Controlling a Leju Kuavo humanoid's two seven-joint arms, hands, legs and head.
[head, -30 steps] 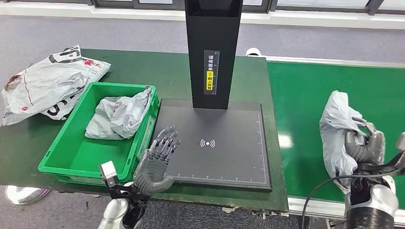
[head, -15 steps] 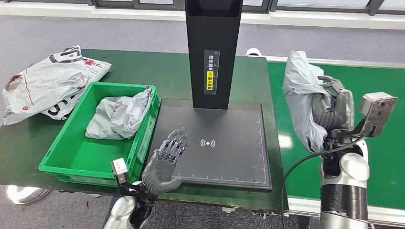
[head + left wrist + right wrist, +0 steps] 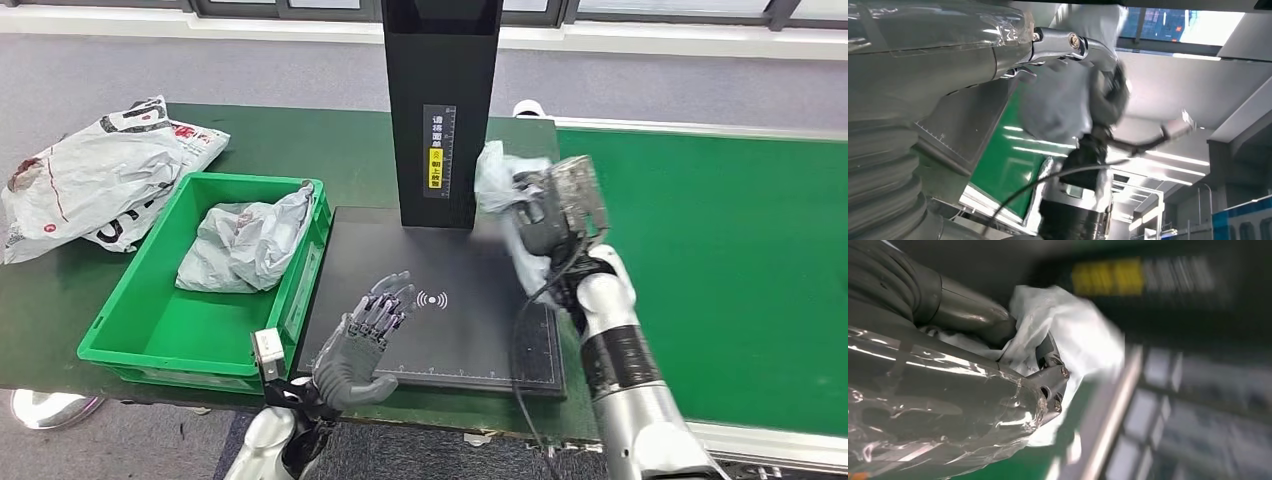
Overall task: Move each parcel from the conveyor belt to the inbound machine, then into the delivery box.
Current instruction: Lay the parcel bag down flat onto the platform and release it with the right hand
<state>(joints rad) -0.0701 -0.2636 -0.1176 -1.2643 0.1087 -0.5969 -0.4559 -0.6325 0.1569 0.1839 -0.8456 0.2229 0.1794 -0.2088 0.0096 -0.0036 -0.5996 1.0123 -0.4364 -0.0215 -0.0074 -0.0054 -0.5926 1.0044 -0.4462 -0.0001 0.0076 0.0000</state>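
My right hand grips a grey plastic parcel and holds it in the air over the right edge of the black inbound machine's plate, beside its black column. The right wrist view shows the same parcel bunched in my fingers. My left hand hovers with fingers spread over the plate's near-left corner, holding nothing. The left wrist view sees the held parcel across the plate. Left of the plate, a green delivery box holds one grey parcel.
The green conveyor belt runs along the right. A larger white mailer bag lies on the dark green table behind and left of the box.
My right hand lifted the parcel off the belt and swung it left to the machine plate. My left hand crept forward and right over the plate.
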